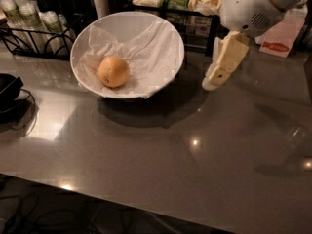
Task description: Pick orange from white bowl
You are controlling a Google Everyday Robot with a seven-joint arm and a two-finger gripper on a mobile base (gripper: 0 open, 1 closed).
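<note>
one orange (pixel 113 71), one bowl (pixel 122 23), one gripper (pixel 212 82) and one arm (pixel 253 6) are in view; we count no second fruit.

the orange lies inside the bowl, left of its centre, resting on one crumpled sheet of white paper (pixel 151 52) that lines the bowl. a small dark mark shows on the fruit's left side. the bowl stands on the grey table (pixel 161 165), towards the back left, tilted so that its opening faces the camera.

the arm enters from the upper right corner. its white rounded housing sits above the table's far edge, and the cream gripper hangs from it, slanting down and to the left. the gripper's tip is just beside the bowl's right rim, outside the bowl, above the table and apart from both. it is well apart from the orange, which sits across the bowl from it.

we cannot tell how far the gripper is open. we see nothing held in it.

other items: one black wire rack (pixel 44 38) behind the bowl at left, holding several pale cups; one black object (pixel 7 89) at the left edge with one cable (pixel 24 111); one white bag (pixel 282 38) with a red mark at the back right.
</note>
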